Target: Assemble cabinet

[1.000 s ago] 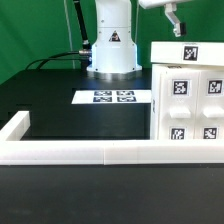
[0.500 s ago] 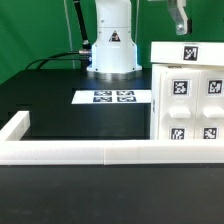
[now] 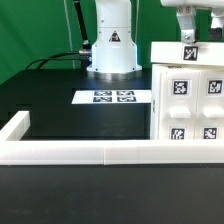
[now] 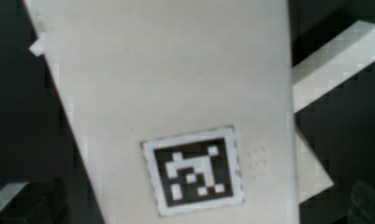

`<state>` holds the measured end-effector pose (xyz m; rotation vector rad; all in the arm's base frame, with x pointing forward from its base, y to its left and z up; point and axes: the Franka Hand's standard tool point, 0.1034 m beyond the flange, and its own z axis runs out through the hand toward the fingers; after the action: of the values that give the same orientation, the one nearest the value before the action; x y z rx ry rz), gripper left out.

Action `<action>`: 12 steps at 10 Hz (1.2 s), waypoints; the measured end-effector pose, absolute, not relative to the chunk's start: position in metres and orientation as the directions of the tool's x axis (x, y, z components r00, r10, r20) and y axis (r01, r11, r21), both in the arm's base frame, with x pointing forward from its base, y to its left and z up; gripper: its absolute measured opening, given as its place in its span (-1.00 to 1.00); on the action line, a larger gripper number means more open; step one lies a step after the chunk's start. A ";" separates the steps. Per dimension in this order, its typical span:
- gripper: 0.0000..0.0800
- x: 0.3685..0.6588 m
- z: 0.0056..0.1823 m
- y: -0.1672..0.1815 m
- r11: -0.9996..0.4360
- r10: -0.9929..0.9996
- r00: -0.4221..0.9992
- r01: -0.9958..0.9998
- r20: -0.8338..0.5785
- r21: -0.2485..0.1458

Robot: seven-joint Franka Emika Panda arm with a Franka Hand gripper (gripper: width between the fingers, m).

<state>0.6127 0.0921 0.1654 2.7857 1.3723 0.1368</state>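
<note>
One arm is working over the black table (image 3: pixel 60 110), and its gripper (image 3: pixel 187 36) is hanging at the top right of the exterior view, directly above the cabinet (image 3: pixel 188 95). The fingers are apart; only the lower part of the gripper is showing below the picture's edge, and the wrist view is showing no fingertips clearly. Whether the gripper is touching the cabinet's top edge cannot be told.

The cabinet is standing on the right side of the table, its white body reaching from the near rail up toward the far right corner. Its upper panel is carrying one black-and-white tag (image 3: pixel 187 52) just beneath the gripper; the lower face is showing four more tags in two rows.

The wrist view is looking down onto a long white panel (image 4: pixel 157 90) lying tilted across the picture, with one square tag (image 4: pixel 196 170) near its lower end and dark table showing on both sides.

The marker board (image 3: pixel 113 97) is lying flat on the table at centre, left of the cabinet and in front of the robot base (image 3: pixel 111 45). The low white rail frame (image 3: pixel 70 152) is bordering the table along the near side and turning back at the left corner.
</note>
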 end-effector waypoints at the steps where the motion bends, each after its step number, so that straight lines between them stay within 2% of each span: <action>1: 0.99 0.613 0.162 0.091 -0.579 0.815 0.577 0.812 0.050 0.075; 5: 0.99 0.611 0.151 0.090 -0.625 0.781 0.624 0.779 0.039 0.060; 6: 0.75 0.611 0.151 0.089 -0.625 0.780 0.624 0.778 0.039 0.060; 7: 0.41 0.612 0.151 0.088 -0.627 0.779 0.625 0.777 0.039 0.061; 10: 0.39 0.612 0.150 0.087 -0.653 0.758 0.651 0.755 0.040 0.059; 12: 0.39 0.612 0.150 0.086 -0.755 0.656 0.753 0.655 0.052 0.047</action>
<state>0.6117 0.0858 0.1499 2.9170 1.0908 0.1007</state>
